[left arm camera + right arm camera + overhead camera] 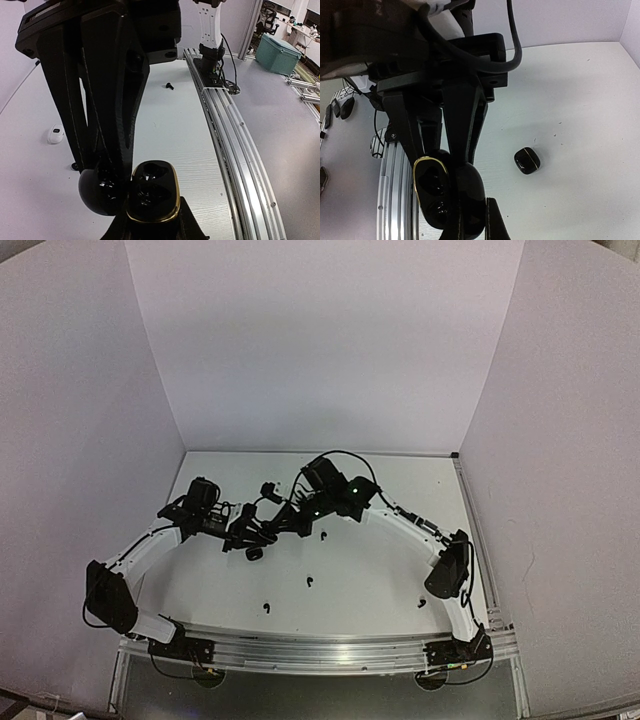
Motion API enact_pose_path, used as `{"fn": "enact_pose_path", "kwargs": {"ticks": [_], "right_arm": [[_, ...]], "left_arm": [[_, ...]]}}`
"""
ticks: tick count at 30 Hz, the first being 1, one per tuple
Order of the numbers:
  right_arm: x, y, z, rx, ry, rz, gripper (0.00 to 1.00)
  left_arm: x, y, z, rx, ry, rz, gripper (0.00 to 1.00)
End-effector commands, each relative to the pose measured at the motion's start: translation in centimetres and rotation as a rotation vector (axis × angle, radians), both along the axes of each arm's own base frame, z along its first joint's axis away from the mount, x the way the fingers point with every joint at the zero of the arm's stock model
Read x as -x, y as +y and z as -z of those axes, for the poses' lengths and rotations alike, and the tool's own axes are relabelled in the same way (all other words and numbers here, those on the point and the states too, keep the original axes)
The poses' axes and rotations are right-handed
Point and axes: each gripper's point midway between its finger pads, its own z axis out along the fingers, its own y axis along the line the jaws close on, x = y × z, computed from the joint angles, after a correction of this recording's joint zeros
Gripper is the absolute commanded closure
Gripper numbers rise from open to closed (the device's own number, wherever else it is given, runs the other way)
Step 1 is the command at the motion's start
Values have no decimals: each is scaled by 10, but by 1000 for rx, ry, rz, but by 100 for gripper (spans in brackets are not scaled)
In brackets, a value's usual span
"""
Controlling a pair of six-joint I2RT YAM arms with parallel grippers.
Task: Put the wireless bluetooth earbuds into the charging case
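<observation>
walls (320, 340): flat matte white panels on three sides
table (380, 570): white top with a faint linear grain
rail (225, 125): ribbed, straight aluminium extrusion along the near edge
arms: white tubular links, black joints, meeting mid-table
left gripper (150, 222): matte black angular fingers, clamped on the open case at its gold-rimmed base half
right gripper (472, 220): same black plastic, closed on the same case at its lid half
open case (152, 192): glossy black pebble hinged open, held off the table between both grippers. Thin gold band runs round the base mouth and the domed lid swings out to the side. Wells are dark and shiny, can't tell if anything sits in them
closed case (527, 161): rounded, glossy black with a gold seam, lying on the table just beside the grippers
white case (55, 135): smooth white pebble with a small dark mark on its face, on the table apart from the others
earbuds (310, 582): tiny black stemmed comma shapes, several lying loose on the table between grippers and rail, well apart from each other. None visibly in a case. One more shows near the rail in the left wrist view
</observation>
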Motion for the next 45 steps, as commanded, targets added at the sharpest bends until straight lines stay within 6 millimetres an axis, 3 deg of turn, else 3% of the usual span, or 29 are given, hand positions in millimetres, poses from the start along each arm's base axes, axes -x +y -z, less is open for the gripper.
{"fn": "enact_pose_path", "kwargs": {"ticks": [1, 7, 18, 25, 38, 39, 42, 45], "right_arm": [[-9, -4, -23, -64, 39, 21, 92], [-10, 1, -11, -54, 102, 24, 74], [-18, -6, -5, -41, 133, 51, 65], [-10, -5, -21, -77, 146, 21, 54], [-19, -5, -28, -85, 152, 66, 41], [-21, -6, -31, -88, 150, 79, 39], [-35, -12, -42, -104, 168, 139, 19], [-52, -19, -54, -126, 208, 233, 14]], "left_arm": [[9, 1, -12, 26, -104, 65, 100], [9, 0, -23, 72, -195, 77, 100], [13, 1, -21, 86, -159, 72, 100], [-11, -3, -16, 82, -35, -76, 100], [-12, -4, -20, 103, 93, -113, 100], [-13, -4, -19, 104, 104, -118, 100], [-13, -4, -21, 115, 111, -129, 100], [-15, -3, -21, 124, 121, -148, 100]]}}
